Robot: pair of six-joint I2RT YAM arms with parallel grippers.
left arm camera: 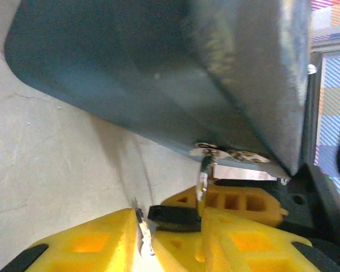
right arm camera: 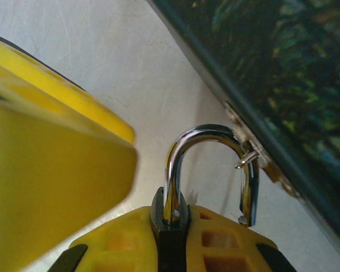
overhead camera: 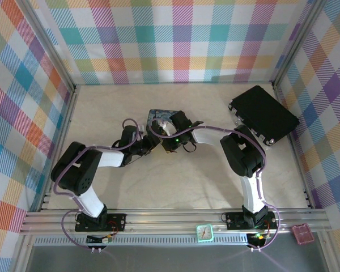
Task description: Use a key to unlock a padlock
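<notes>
The right gripper is clamping the padlock by its dark body, jaws shut tight on it. The shackle is arching up from the body and passing through the hasp on the edge of the tin, so the padlock is hanging off the tin, low over the table.

The left gripper is sitting right against it, the two sets of yellow fingers crowding each other. The key is already in the padlock's body, its head between the left jaws, and the shackle has sprung open. Whether the jaws are actually pinching it, I cannot tell. The keyhole is not showing.

Likely troubles from here:
- If the hold on the key is loose or off-centre, the key is going to twist or drop the moment it leaves the body.
- Pulling hard may be sliding the body in the right grip, or dragging the tin along by the hasp.
- The fingers are so close that moving the key risks knocking one gripper into the other.
</notes>
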